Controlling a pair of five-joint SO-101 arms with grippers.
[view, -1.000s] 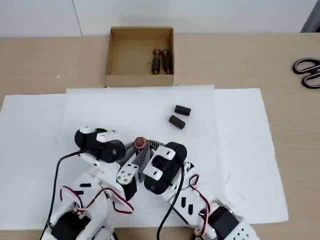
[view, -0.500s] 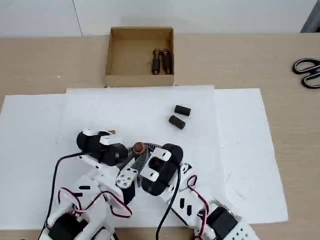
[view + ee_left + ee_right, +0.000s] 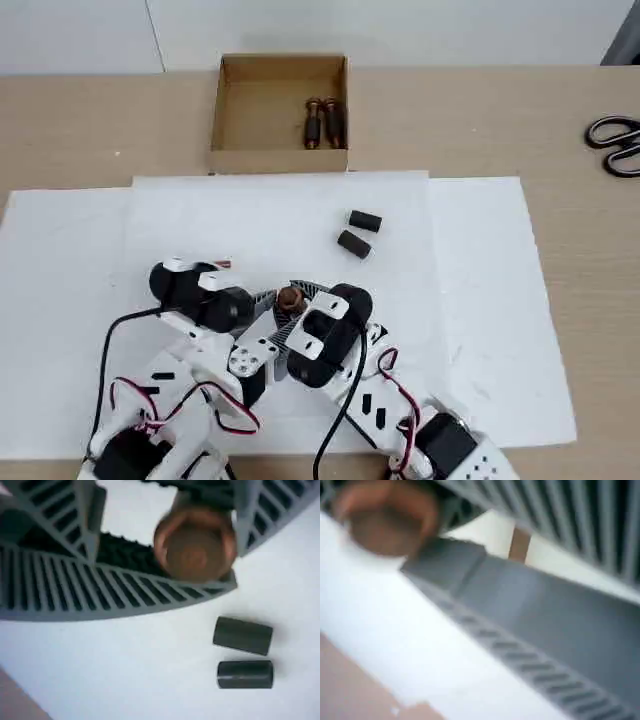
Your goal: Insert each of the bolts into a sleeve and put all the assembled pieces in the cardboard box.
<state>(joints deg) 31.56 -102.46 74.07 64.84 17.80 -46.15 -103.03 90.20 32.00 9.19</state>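
Observation:
A copper bolt [image 3: 290,298] is held above the white paper, where both grippers' grey ribbed fingers meet. My left gripper [image 3: 272,305] is open around the bolt [image 3: 195,545], whose round head faces the left wrist camera. My right gripper [image 3: 300,312] is pressed against the same bolt [image 3: 385,525]; its grip is hidden. Two loose black sleeves [image 3: 365,221] [image 3: 354,244] lie on the paper beyond the grippers and appear as sleeves [image 3: 243,635] [image 3: 245,674] in the left wrist view. The cardboard box [image 3: 232,115] at the back holds two assembled pieces [image 3: 324,122].
White paper sheets [image 3: 480,300] cover the middle of the wooden table. Scissors [image 3: 612,133] lie at the far right edge. A small copper piece [image 3: 221,264] peeks out behind the left arm's motor housing.
The bolt and right gripper have shifted slightly to the right, the left gripper slightly to the left, and the bolt a little toward the table's front. The sleeves and the box have not moved.

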